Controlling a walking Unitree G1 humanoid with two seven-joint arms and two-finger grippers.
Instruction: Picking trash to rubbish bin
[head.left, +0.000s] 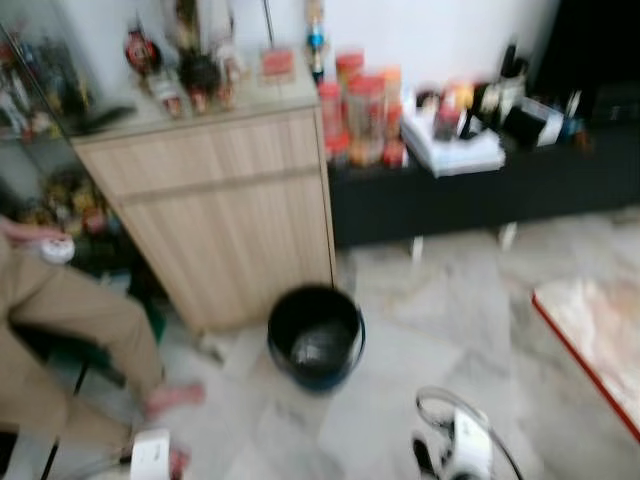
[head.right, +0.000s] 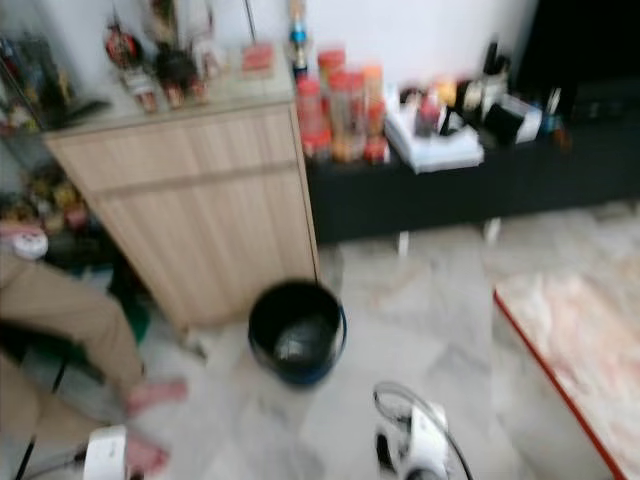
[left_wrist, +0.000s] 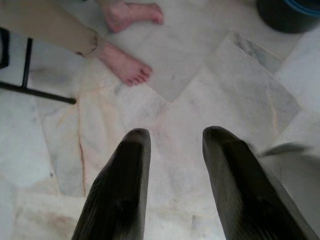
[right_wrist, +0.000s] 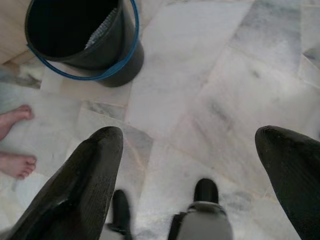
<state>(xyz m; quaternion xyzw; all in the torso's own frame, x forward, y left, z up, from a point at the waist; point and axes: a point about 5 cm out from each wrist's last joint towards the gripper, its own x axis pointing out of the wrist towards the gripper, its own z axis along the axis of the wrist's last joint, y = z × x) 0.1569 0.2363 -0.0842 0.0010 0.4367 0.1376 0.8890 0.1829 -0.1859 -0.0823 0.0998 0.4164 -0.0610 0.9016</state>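
A black rubbish bin (head.left: 315, 335) with a blue rim band stands on the marble floor at the foot of a wooden cabinet (head.left: 225, 210). Something grey lies inside the bin (right_wrist: 102, 30). My right gripper (right_wrist: 192, 132) hangs above the floor a short way in front of the bin, fingers wide open and empty. My left gripper (left_wrist: 172, 135) is open too, with only bare tiles between its fingers. The bin's edge (left_wrist: 290, 12) shows off to one side of it. Both wrists (head.left: 455, 445) appear low in the head views.
A person sits at the left, bare feet (left_wrist: 125, 67) on the floor near my left gripper, beside a black chair leg (left_wrist: 37, 92). A low black bench (head.left: 480, 190) with jars and clutter runs along the wall. A red-edged mat (head.left: 595, 335) lies at the right.
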